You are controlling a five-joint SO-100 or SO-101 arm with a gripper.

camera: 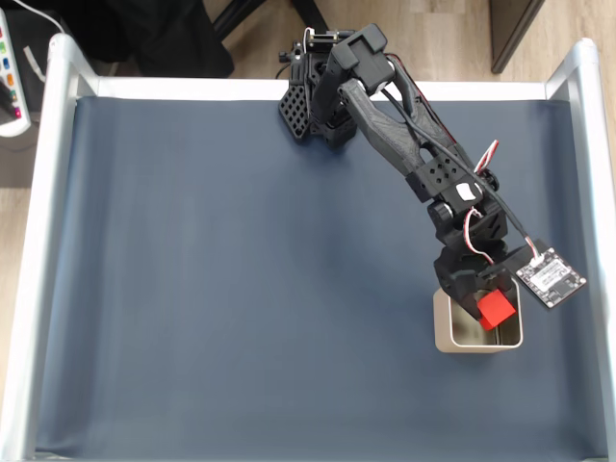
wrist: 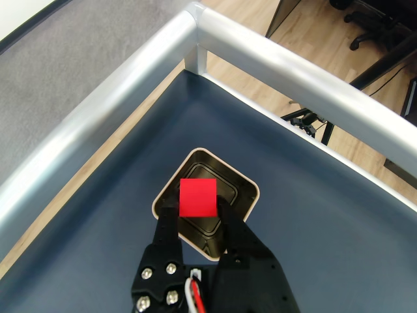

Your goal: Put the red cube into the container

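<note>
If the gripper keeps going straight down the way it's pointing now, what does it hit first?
Most likely the container: the gripper, shut on the red cube, points down into its open mouth, so the cube would probably meet the shiny floor first. Height above it is unclear.

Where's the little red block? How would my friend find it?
Look across the big dark blue mat to the square beige container near its right side in the fixed view. Just above the container, the black claw holds a small bright red cube, the only red thing there.
</note>
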